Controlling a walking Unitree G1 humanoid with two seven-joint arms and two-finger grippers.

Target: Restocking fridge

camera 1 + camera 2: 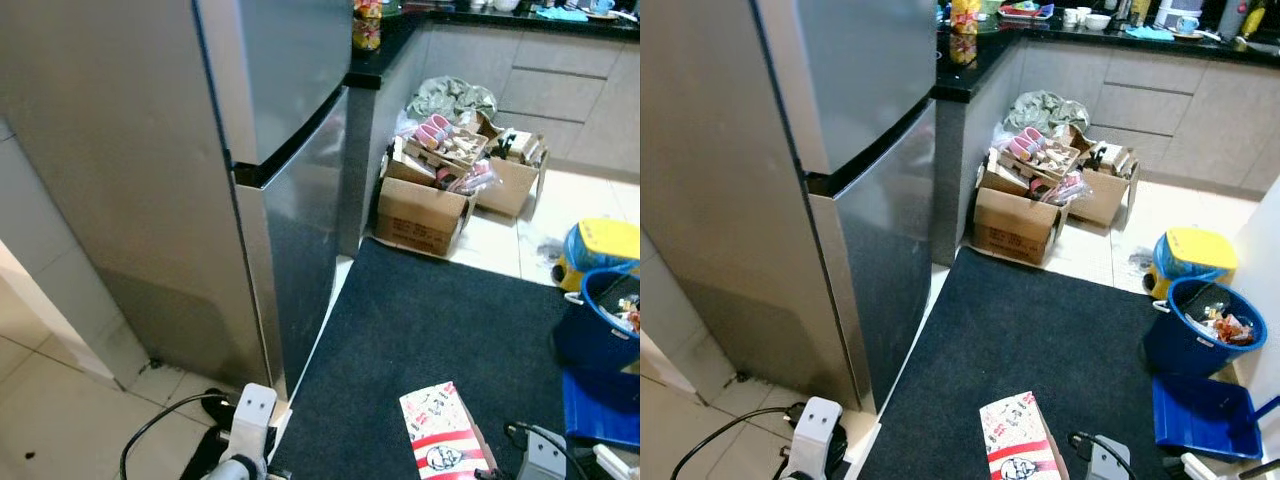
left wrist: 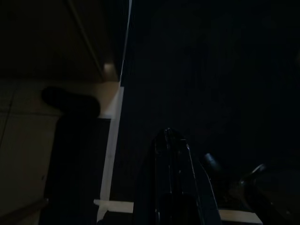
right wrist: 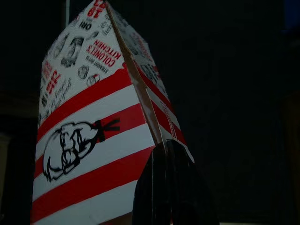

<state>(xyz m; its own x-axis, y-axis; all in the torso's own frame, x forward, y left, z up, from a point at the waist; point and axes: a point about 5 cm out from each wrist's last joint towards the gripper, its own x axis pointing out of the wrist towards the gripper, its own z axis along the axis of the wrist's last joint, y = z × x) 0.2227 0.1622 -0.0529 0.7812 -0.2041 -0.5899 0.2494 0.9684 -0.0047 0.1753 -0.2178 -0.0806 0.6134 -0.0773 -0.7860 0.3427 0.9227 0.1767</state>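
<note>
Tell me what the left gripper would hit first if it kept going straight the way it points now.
Probably the dark floor mat. The left gripper hangs with fingers together, aimed down at it, just beside the mat's pale edge; the wrist view is dark, so depth is unclear.

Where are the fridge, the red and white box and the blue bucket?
fridge [image 1: 880, 250]: right eye view, lower door front.
red and white box [image 3: 89, 136]: right wrist view, striped side.
blue bucket [image 1: 1175, 350]: right eye view, outer wall.
</note>
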